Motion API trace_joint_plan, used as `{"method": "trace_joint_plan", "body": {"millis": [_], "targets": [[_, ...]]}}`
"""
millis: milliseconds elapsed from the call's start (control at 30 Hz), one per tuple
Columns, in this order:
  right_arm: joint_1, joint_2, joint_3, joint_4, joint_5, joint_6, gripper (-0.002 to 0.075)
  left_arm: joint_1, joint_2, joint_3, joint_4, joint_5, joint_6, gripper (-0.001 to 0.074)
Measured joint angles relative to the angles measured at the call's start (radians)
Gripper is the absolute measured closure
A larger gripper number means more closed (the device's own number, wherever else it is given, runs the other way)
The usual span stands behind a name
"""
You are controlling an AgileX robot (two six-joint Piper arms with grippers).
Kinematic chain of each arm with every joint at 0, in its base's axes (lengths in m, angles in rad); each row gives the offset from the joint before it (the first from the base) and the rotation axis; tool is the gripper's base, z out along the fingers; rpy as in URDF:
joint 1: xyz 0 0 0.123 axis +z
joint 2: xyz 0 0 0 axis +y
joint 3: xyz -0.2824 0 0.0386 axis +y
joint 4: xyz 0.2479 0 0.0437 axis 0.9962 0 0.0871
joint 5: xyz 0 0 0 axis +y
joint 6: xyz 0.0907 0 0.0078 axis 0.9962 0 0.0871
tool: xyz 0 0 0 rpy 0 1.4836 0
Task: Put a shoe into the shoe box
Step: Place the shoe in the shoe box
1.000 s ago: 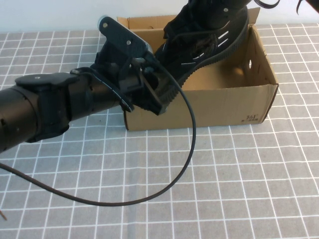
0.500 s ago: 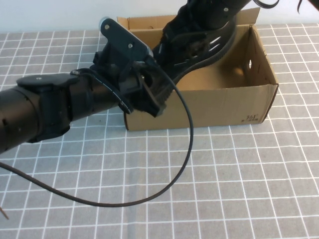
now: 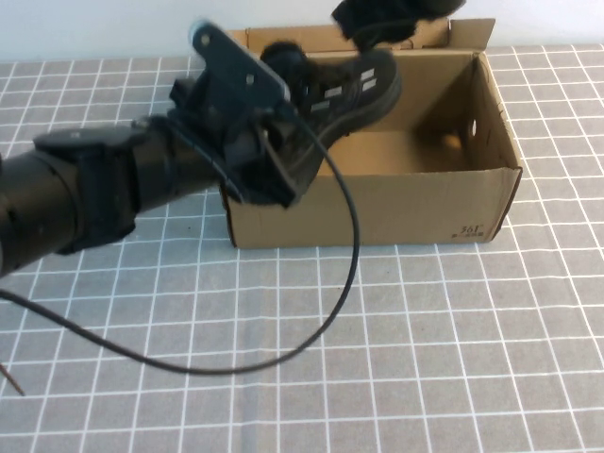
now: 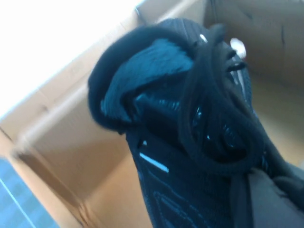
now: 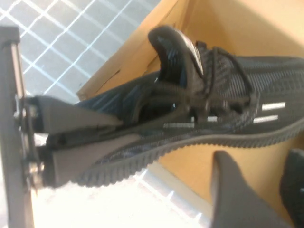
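Left gripper [image 3: 283,156] clamped on shoe [image 3: 344,90] heel, holding it tilted above box [image 3: 377,203]. Right gripper [image 3: 387,14] over box's far wall, jaws apart, off shoe.

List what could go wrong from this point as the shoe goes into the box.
1. The left gripper alone clamps the heel of the black mesh sneaker, held tilted over the brown cardboard shoe box; it might twist or slip.
2. The heel hangs over the box's near left wall; released here, it could catch there.
3. The open right gripper, close above, could snag the laces.
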Motion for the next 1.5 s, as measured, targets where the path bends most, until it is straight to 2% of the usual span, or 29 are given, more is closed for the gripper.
{"method": "trace_joint_plan", "body": {"millis": [200,300,433,600,700,867,1200,1500], "targets": [[0.0,-0.084,0.0,-0.031,0.002,0.0,0.0673,0.0,0.0,-0.123,0.037,0.067,0.002,0.0716],[0.0,-0.135,0.03,-0.061,0.004,0.0,0.0722,0.002,0.0,-0.166,0.082,0.121,-0.047,0.0716],[0.0,-0.212,0.093,-0.1,0.006,0.013,0.0736,0.038,0.0,-0.204,0.236,0.274,-0.293,0.0716],[0.0,-0.295,0.198,-0.121,0.008,0.022,0.074,0.066,0.0,-0.272,0.563,0.516,-0.69,0.0716],[0.0,-0.32,0.239,-0.128,0.01,0.027,0.0741,0.066,0.0,-0.314,0.738,0.594,-0.812,0.0716],[0.0,-0.325,0.26,-0.137,0.01,0.042,0.0742,0.087,0.017,-0.391,0.875,0.637,-0.785,0.0716],[0.0,-0.342,0.26,-0.186,0.01,0.046,0.0742,0.212,0.29,-0.69,0.841,0.871,-0.636,0.0717],[0.0,-0.352,0.26,-0.223,0.01,0.046,0.0742,0.228,0.565,-1.002,0.8,1.022,-0.591,0.0717]]}}
